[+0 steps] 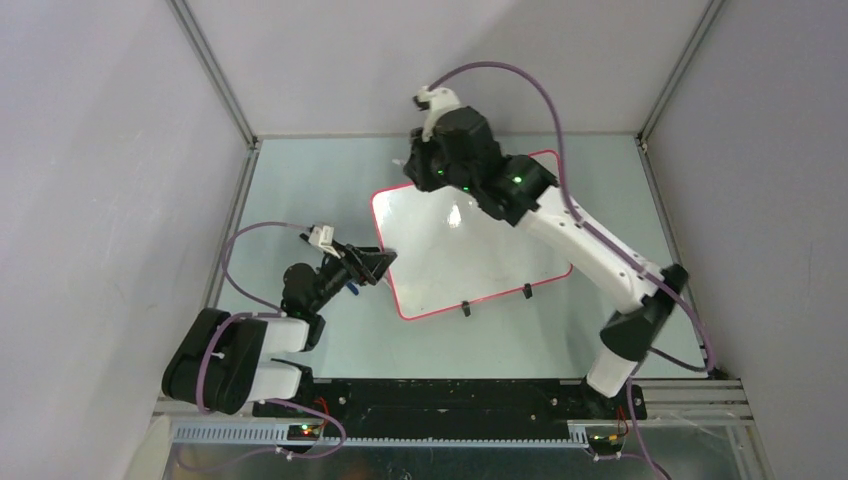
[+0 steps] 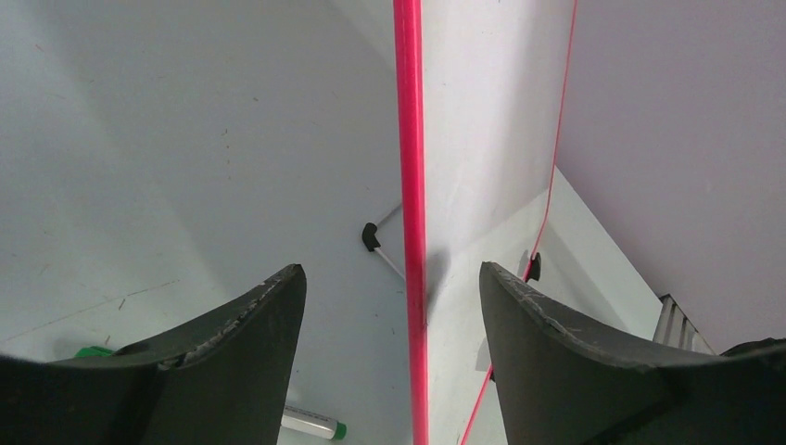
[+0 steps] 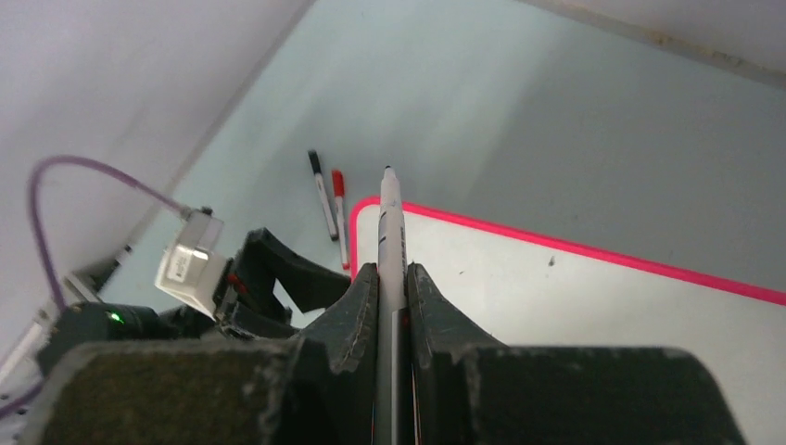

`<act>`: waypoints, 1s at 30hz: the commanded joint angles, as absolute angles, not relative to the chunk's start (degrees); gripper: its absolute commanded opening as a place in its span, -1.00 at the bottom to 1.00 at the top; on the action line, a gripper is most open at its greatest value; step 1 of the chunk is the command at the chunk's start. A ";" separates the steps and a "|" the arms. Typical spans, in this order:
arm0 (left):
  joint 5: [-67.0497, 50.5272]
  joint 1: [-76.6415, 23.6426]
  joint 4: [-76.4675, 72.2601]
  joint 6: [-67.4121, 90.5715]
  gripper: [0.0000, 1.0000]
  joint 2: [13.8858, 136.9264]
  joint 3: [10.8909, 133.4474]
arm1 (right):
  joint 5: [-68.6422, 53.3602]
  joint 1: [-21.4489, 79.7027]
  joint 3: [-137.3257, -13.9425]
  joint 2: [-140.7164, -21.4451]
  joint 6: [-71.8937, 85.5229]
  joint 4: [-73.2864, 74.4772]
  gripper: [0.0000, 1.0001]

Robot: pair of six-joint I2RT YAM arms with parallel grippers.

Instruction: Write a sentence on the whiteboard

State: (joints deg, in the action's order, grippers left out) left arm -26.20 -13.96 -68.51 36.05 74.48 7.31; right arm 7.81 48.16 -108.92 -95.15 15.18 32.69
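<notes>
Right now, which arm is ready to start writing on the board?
Right. The right gripper is shut on a marker by the whiteboard's corner; the left gripper stands open astride its edge, holding no pen.

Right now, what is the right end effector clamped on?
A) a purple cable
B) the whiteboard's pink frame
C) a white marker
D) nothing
C: in the right wrist view the right end effector is shut on a white marker, whose dark tip points out past the corner of the whiteboard.
</notes>
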 commanded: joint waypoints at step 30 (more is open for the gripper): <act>-28.23 -13.88 -77.52 37.08 0.27 76.72 6.53 | 12.62 55.74 -88.61 -88.50 6.76 21.77 -1.00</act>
